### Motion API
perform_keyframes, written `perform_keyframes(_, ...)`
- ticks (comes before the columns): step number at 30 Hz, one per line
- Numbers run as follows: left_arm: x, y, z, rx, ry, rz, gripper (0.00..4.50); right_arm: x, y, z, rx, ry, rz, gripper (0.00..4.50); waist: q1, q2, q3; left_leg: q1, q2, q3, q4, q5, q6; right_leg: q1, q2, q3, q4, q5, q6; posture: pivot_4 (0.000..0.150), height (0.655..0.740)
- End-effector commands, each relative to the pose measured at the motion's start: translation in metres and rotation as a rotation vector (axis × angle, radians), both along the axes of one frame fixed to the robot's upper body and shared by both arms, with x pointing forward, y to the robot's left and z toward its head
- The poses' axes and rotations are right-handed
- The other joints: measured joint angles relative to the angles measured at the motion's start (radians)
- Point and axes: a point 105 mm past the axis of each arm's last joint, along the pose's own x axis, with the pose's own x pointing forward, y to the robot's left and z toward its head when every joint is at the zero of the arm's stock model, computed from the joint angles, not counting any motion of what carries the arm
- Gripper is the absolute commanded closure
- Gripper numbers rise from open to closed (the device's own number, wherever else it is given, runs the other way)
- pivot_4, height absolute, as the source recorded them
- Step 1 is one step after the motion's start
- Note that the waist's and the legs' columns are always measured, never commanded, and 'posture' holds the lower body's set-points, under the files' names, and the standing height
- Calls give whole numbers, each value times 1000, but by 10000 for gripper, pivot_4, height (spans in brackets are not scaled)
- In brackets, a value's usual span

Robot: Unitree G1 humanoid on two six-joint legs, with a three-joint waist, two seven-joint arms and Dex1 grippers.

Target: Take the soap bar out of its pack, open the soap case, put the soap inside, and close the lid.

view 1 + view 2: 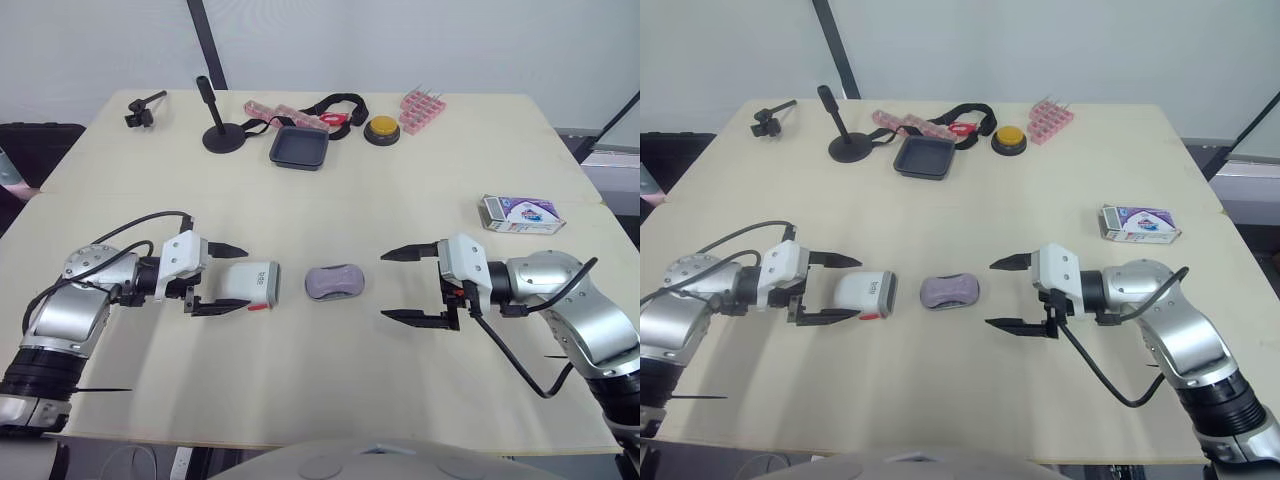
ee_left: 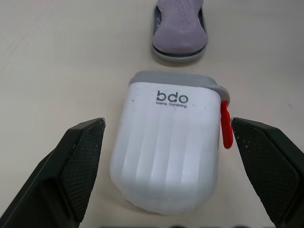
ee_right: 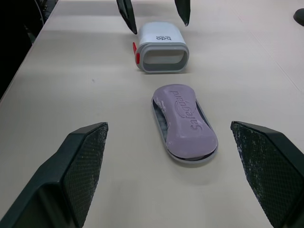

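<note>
The soap bar lies out of its pack, face up on a shallow grey tray in the middle of the tabletop. That looks like the bottom part of the case, so the unpacking and loading steps seem done. The emptied pack sits well apart near the robot's right edge, out of the working area.

The white case shell lies on its side just beside the soap, on the robot's left. Its grey-rimmed open mouth faces the bar, an orientation that would let it slide over soap and tray. A red latch juts from one flank of the shell.

The left gripper has its fingers apart, one on either flank of the shell. They bracket it without clamping: one finger shows a clear gap and the other stands just beside the latch. This pose suits a squeeze across the shell's width.

The right gripper faces the soap from the other side, fingers spread wide and touching nothing. It is likely placed to steady the tray while the shell goes on. Closing remains to be done.
</note>
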Motion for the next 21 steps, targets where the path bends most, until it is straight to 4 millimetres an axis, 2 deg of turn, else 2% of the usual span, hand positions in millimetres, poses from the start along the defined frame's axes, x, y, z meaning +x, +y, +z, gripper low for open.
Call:
perform_keyframes(1,2,2,-3,57,-23,-39,0,-3,2,9,22,-32,14,337,0,0,0,0,0,0,0,0,0,0,0,0,0,0,0,1500,7400)
perform_keyframes(9,7,5,-23,149,-33,-78,0,-6,2,6,22,-29,12,337,0,0,0,0,0,0,0,0,0,0,0,0,0,0,0,1500,7400)
perform_keyframes(21,15,-6,-28,144,-50,-105,0,-3,2,6,13,-41,-5,337,2,0,0,0,0,0,0,0,0,0,-1,0,1,0,0,1500,7400)
